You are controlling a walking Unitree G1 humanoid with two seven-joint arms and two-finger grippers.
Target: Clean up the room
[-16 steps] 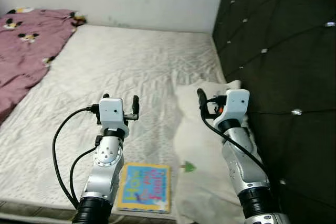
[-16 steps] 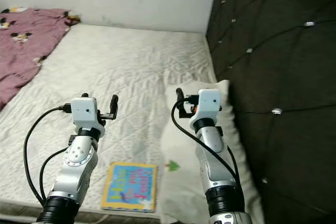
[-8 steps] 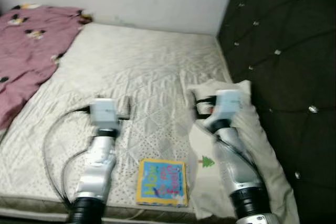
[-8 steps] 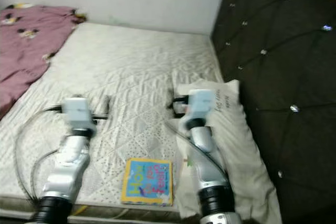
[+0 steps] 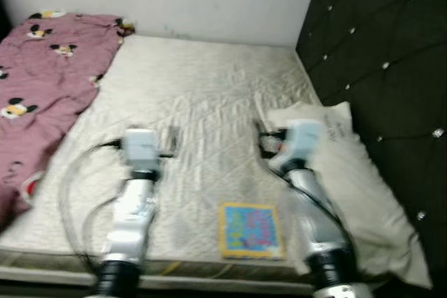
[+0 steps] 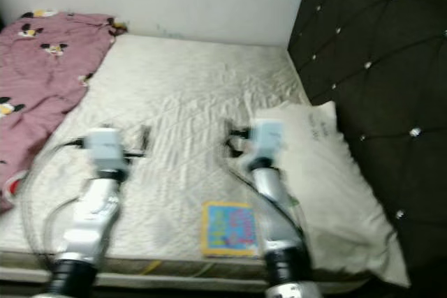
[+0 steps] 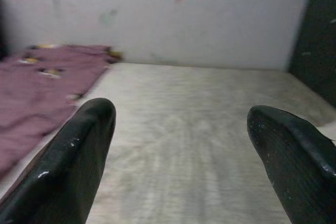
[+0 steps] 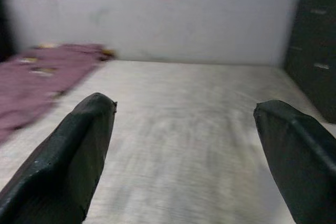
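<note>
With both the left gripper (image 7: 181,145) and right gripper (image 8: 184,150) spread wide and empty (held level above the mattress), best step closer and reach down for the bright square picture book (image 5: 250,230) at bottom centre, beside the white pillow (image 5: 363,186).

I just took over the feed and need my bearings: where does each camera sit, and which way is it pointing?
Left eye view: on the head, looking down at the mattress; both silver arms show, book between them.
Right eye view: its stereo twin, same scene with pillow and headboard.
Left wrist view: along the left gripper, open, toward the wall.
Right wrist view: along the right gripper, open, same way.
Shared: both wrist views show the pink blanket.
</note>
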